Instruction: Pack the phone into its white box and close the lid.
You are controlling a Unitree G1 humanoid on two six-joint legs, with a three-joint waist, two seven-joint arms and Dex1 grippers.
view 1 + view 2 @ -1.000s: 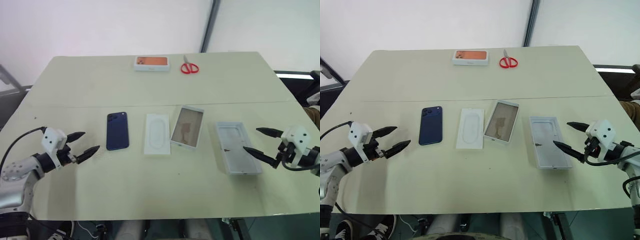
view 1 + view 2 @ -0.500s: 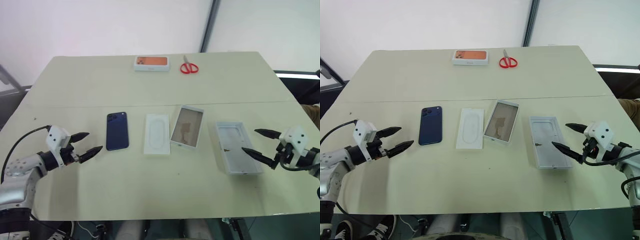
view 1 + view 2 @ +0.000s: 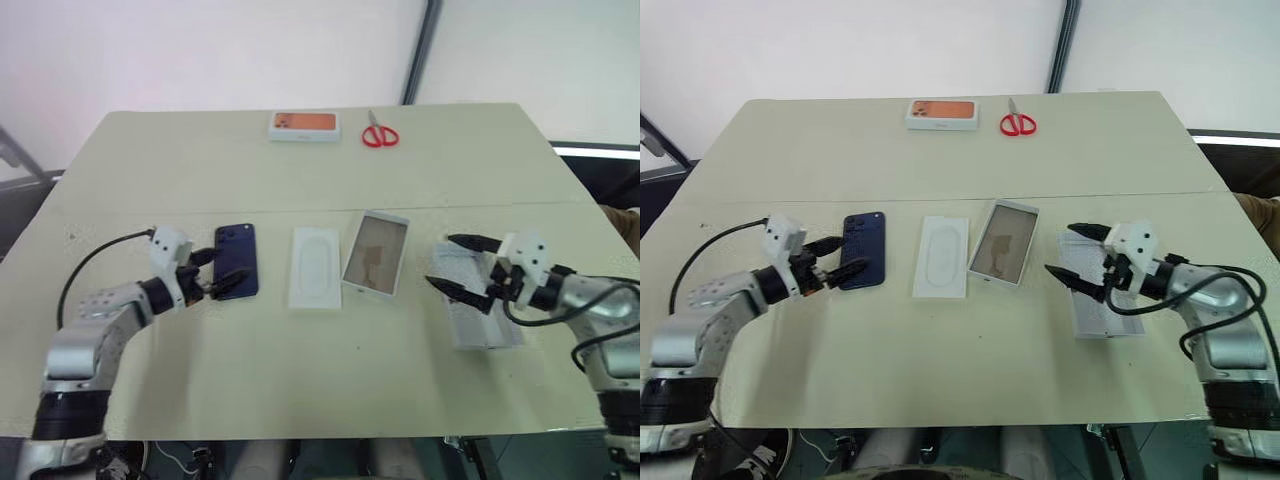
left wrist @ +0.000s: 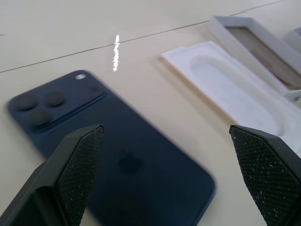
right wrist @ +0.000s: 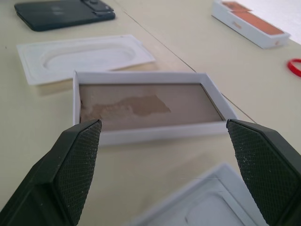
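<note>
The left gripper [image 3: 213, 272] is open, its fingers spread at the left edge of the phone [image 3: 236, 260], with nothing held. The phone lies flat on the bench [image 3: 300, 370], back up, camera cluster at the far end. Just right of it lies a flat white insert [image 3: 316, 267] with an oval recess. Next comes the white box [image 3: 376, 254], open, brownish floor showing. Right of that lies the lid [image 3: 480, 322], hollow side up. The right gripper [image 3: 459, 265] hovers over the lid's left part, fingers wide apart and empty. At the far edge sit a white box with an orange phone print [image 3: 303, 125] and red scissors [image 3: 379, 134].
</note>
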